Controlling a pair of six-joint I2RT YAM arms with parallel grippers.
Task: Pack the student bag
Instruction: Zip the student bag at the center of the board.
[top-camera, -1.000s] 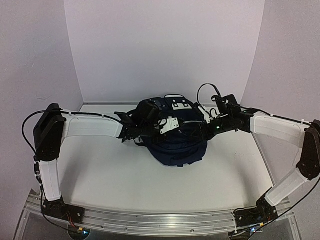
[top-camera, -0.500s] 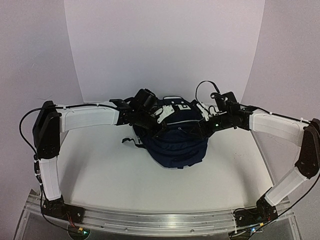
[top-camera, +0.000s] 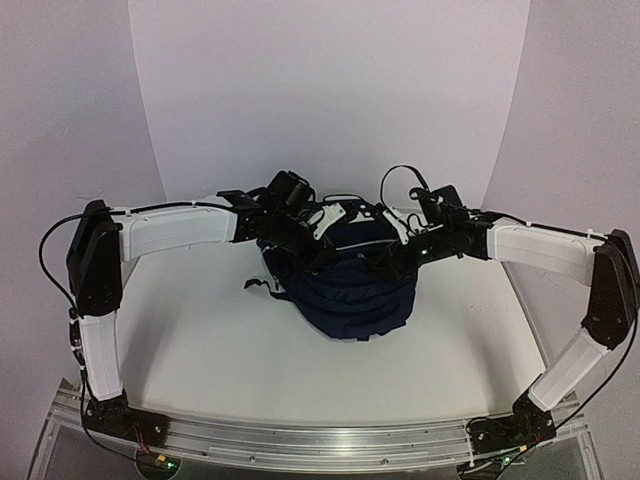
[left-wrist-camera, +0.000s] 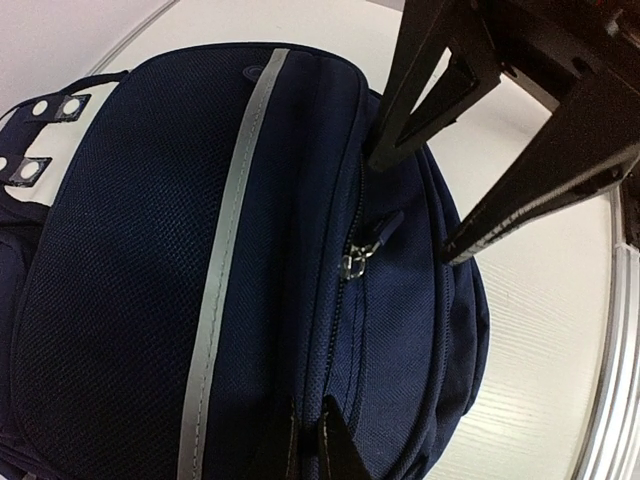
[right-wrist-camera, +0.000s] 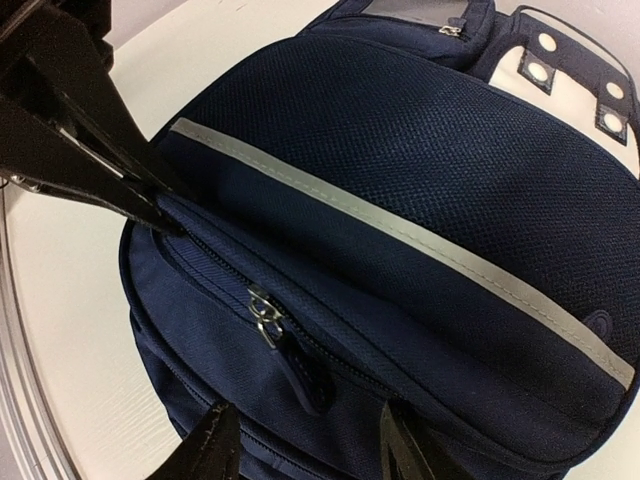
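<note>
top external view: student bag (top-camera: 345, 300) sits on the white table (top-camera: 200, 345), centre of frame, a little toward the back wall. dark navy. both arms reach in over its upper part, left from the left side, right from the right side.

left gripper (left-wrist-camera: 310, 428): fingers pressed together, no gap showing between them. in the left wrist view the tips meet at the bottom centre of frame, right on the zip seam of the bag. in the right wrist view the same fingers come in from the upper left and taper to a point at the seam. cannot tell whether a fold of fabric is caught between the tips.

right gripper (right-wrist-camera: 305, 415): fingers stand apart, about half spread, one on each side of the dark pull tab at the bottom of the right wrist view. nothing clamped; the tab lies in the gap between them, and contact with either finger is not visible.

zipper pull (right-wrist-camera: 268, 318): metal slider on the zip line, lower middle of frame, navy tab hanging from it toward the right gripper.

light grey stripe (right-wrist-camera: 400, 235) runs diagonally across the front panel. white buckle patches (right-wrist-camera: 575, 85) with snap studs at the upper right corner.
</note>
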